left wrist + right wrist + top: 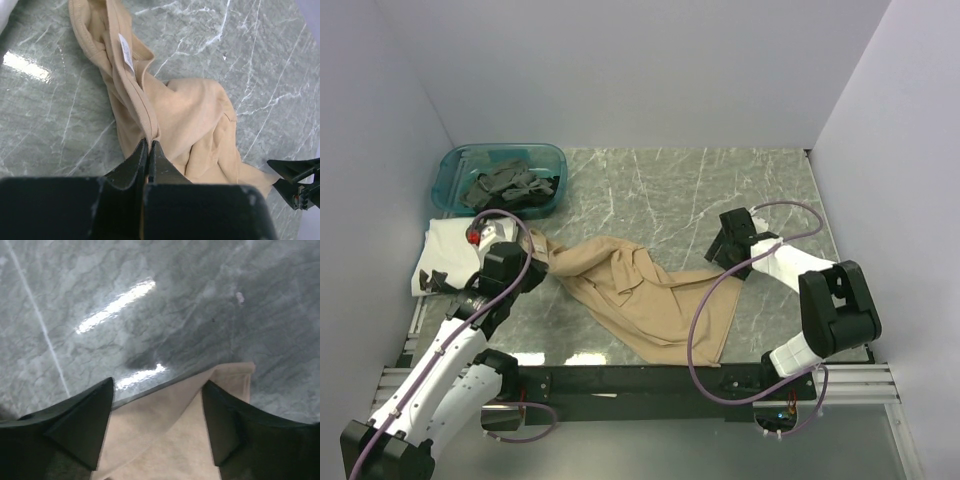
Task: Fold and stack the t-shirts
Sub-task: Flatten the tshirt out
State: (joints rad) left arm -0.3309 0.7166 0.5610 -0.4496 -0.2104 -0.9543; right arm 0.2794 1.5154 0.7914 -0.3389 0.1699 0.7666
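A tan t-shirt [640, 295] lies crumpled across the middle of the marble table. My left gripper [538, 255] is shut on its collar edge at the shirt's left end; the left wrist view shows the closed jaws pinching the tan t-shirt [190, 110] by the neckline, with a white label nearby. My right gripper [728, 245] is open over the shirt's right corner; the right wrist view shows the tan corner [185, 435] lying between the spread fingers [85, 425]. A white folded shirt [445, 250] lies at the left edge.
A teal bin [455, 165] holding dark grey garments [510, 185] stands at the back left. Purple cables loop from both arms over the near part of the table. White walls enclose the table [720, 190] on three sides.
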